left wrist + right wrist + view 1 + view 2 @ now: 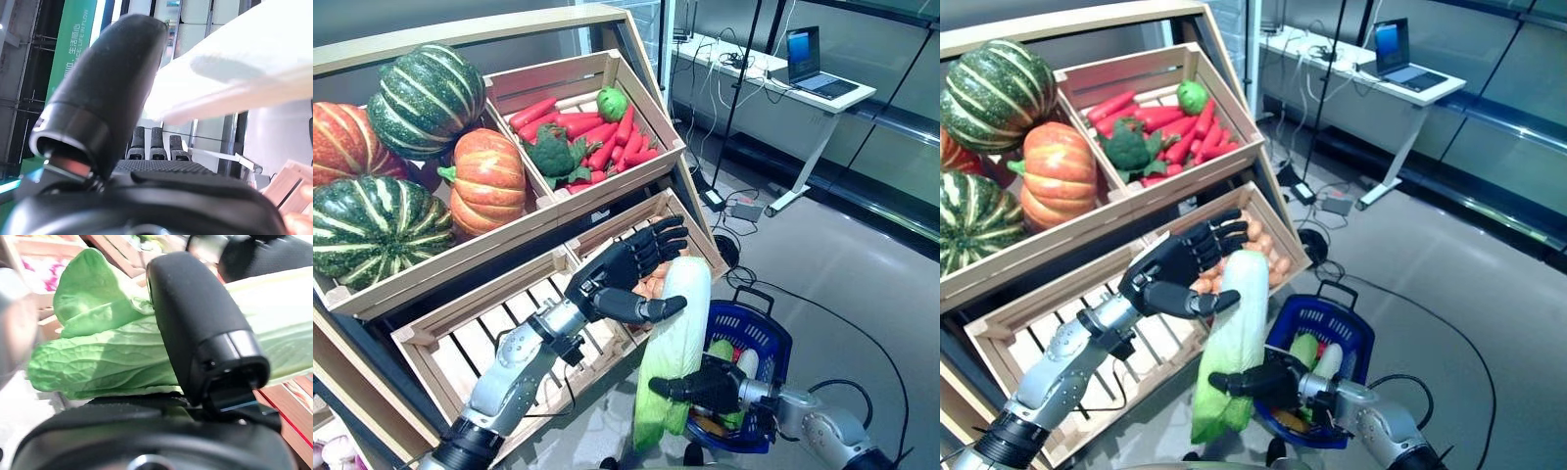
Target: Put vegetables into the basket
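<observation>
A tiered wooden stand (607, 196) fills the space in front of me, on a grey floor with a desk and laptop (813, 61) well behind it. The upper crates hold striped and orange pumpkins (421, 166) and a heap of carrots (597, 132) with broccoli (551, 154); the lower slatted crate (499, 338) is mostly bare.

I have a long napa cabbage (677, 343) between both hands, standing nearly upright beside the blue basket (766, 338), which sits on the floor to my right and already holds a few green and pale vegetables. My left hand (625, 274) is at the cabbage's white upper end, thumb laid across its front and fingers spread and fairly straight behind it, bracing more than clutching. My right hand (710, 385) is lower down at the leafy green end, thumb wrapped over the leaves, fingers curled round them as far as I can judge.

I judge this to be the carry step: the cabbage is out of the stand but not yet in the basket. Next I need to swing it rightward over the rim, tip the leafy end down into the free space beside what is already there, and release, the left hand first. It is long, so it will likely lean out over the rim.
</observation>
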`<state>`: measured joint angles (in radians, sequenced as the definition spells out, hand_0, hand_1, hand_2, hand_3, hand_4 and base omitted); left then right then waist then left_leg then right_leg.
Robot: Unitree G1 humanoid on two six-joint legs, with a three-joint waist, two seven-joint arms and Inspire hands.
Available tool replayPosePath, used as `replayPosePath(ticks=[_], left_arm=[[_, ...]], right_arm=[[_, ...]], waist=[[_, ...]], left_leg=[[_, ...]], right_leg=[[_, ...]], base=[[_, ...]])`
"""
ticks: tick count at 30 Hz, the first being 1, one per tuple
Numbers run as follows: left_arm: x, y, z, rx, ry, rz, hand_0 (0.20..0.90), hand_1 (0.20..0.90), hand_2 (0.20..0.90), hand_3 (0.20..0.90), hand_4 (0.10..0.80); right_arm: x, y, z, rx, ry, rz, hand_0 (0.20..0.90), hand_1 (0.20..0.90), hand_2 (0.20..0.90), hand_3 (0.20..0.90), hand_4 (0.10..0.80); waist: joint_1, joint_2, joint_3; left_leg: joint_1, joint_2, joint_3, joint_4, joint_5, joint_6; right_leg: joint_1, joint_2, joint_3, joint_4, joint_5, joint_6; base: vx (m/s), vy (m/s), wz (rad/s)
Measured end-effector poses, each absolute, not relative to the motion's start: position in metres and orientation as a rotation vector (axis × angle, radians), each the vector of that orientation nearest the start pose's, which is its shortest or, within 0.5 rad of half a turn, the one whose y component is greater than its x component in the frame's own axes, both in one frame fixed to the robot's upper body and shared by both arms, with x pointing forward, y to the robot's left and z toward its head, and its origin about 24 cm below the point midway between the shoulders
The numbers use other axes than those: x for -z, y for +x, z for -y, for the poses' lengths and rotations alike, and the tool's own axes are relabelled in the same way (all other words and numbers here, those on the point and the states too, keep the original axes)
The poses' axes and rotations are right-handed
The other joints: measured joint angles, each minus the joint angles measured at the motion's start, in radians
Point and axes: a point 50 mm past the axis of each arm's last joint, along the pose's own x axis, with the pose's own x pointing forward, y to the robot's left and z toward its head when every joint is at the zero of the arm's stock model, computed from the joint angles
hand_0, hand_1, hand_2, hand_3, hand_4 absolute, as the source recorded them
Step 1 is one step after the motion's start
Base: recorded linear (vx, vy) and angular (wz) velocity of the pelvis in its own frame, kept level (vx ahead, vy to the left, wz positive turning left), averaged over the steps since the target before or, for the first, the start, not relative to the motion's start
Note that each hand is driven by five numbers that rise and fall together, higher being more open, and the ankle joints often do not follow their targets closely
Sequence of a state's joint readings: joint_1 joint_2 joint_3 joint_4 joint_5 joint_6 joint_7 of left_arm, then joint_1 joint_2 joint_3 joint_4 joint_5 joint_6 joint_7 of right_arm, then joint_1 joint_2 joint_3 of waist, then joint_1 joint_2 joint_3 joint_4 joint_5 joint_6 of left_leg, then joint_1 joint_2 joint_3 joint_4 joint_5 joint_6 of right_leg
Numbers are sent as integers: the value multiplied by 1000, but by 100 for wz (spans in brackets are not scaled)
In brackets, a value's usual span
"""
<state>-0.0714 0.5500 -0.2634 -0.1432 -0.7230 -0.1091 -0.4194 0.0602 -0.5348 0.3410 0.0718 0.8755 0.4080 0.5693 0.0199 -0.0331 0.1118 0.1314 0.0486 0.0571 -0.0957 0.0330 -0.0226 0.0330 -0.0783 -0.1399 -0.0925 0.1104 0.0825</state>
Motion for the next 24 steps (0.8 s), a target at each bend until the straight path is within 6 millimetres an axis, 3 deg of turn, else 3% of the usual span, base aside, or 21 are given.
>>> replayPosePath(ticks=[11,17,24], left_arm=[[-87,236,-177,605,-206,147,900,900,900,900,800],[-84,235,-180,563,-211,138,900,900,900,900,800],[-84,240,-182,482,-235,166,900,900,900,900,800]], right_arm=[[7,201,179,-543,645,-443,300,300,300,300,400],[0,207,182,-406,768,-289,300,300,300,300,400],[-13,227,194,-206,947,-63,300,300,300,300,400]], waist=[[-4,8,2],[-3,16,11],[-8,43,118]], left_leg=[[-9,0,1,0,3,1],[-103,-2,-1,2,24,-4],[-160,1,-17,7,46,-10]], right_leg=[[-10,1,0,0,-1,0],[-99,1,0,0,16,-1],[-155,4,-10,3,31,-8]], base=[[-3,-3,0],[-217,-40,1],[-169,-56,5]])
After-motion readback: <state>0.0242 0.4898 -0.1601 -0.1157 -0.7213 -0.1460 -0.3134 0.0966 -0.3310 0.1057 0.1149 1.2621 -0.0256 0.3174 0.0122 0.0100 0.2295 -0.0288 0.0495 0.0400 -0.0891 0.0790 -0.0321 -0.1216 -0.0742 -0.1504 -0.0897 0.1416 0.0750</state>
